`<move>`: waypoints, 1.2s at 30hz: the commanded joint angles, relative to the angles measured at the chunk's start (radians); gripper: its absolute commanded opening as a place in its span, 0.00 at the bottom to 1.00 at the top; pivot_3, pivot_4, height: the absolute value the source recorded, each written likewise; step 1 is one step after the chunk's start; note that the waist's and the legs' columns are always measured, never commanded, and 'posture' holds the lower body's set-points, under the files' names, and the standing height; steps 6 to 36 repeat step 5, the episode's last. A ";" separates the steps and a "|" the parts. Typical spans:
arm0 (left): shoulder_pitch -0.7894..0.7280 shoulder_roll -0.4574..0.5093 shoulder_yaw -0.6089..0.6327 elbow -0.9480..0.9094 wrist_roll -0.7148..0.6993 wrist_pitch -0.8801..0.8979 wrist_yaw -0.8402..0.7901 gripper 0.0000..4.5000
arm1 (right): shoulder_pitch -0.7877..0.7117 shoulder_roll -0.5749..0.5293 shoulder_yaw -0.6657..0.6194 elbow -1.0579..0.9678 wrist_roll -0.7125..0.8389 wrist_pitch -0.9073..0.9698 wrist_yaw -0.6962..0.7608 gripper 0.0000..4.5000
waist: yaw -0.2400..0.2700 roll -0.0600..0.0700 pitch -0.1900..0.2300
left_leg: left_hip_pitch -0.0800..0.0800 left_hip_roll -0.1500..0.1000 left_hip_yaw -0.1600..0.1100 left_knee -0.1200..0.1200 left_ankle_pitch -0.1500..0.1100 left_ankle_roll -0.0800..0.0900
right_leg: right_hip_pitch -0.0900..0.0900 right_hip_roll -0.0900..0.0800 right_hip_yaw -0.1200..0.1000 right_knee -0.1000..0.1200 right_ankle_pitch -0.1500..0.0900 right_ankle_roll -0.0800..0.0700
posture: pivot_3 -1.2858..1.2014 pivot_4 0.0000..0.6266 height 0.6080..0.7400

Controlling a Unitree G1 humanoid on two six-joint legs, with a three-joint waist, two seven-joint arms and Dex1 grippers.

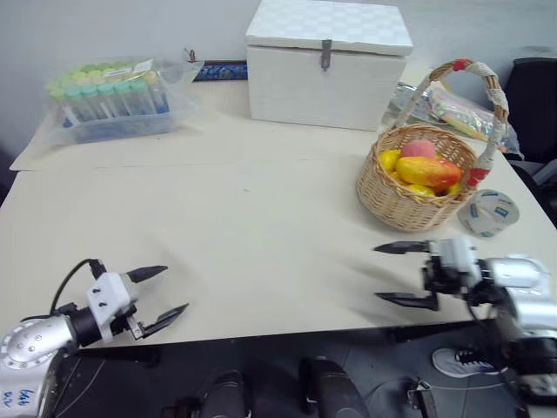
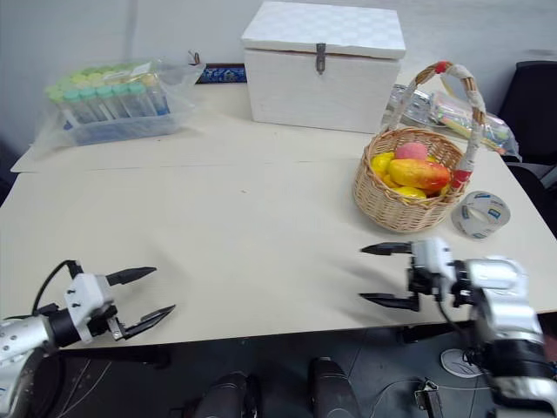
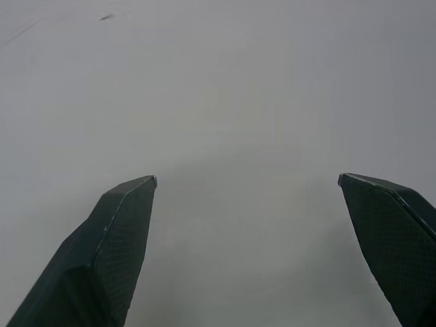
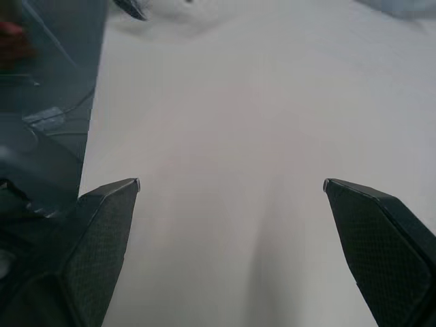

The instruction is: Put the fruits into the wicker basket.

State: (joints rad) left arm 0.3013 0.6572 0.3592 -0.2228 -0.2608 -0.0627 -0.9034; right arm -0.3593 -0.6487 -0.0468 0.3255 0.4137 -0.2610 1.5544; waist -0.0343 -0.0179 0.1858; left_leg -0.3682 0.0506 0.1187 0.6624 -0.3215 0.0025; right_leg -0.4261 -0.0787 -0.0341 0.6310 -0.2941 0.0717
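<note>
Seeing the peach (image 1: pixel 419 149) and mango (image 1: pixel 428 171) nestled in our wicker basket (image 1: pixel 402 202) — far right of the table (image 1: pixel 261 235), left gripper (image 1: pixel 158 296) and right gripper (image 1: pixel 403 273) both spread wide, empty — low over the near edge.

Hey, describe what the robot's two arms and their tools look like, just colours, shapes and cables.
Both arms are silver-grey metal with rounded joints and white blocky wrist housings. The left tool and right tool each have two slim black fingers tapering to points. A thin black cable loops over the left wrist. The left arm carries small blue handwritten marks.
</note>
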 commanded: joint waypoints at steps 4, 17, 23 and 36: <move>-0.023 -0.050 0.021 -0.086 0.019 -0.032 0.130 1.00 | -0.119 0.084 0.046 0.224 -0.049 -0.201 0.042 0.99 | 0.015 -0.001 -0.001 | -0.001 0.000 -0.002 0.001 0.002 -0.003 | 0.002 -0.002 -0.003 -0.001 0.000 0.000 | 0.52 0.24 1.00; -0.031 -0.057 0.022 -0.091 0.020 -0.026 0.148 1.00 | -0.123 0.093 0.045 0.242 -0.051 -0.212 0.030 0.99 | 0.015 -0.001 -0.001 | -0.001 -0.001 -0.002 0.001 0.002 -0.003 | 0.002 -0.002 -0.003 -0.002 0.000 0.000 | 0.52 0.24 1.00; -0.031 -0.057 0.022 -0.091 0.020 -0.026 0.148 1.00 | -0.123 0.093 0.045 0.242 -0.051 -0.212 0.030 0.99 | 0.015 -0.001 -0.001 | -0.001 -0.001 -0.002 0.001 0.002 -0.003 | 0.002 -0.002 -0.003 -0.002 0.000 0.000 | 0.52 0.24 1.00; -0.031 -0.057 0.022 -0.091 0.020 -0.026 0.148 1.00 | -0.123 0.093 0.045 0.242 -0.051 -0.212 0.030 0.99 | 0.015 -0.001 -0.001 | -0.001 -0.001 -0.002 0.001 0.002 -0.003 | 0.002 -0.002 -0.003 -0.002 0.000 0.000 | 0.52 0.24 1.00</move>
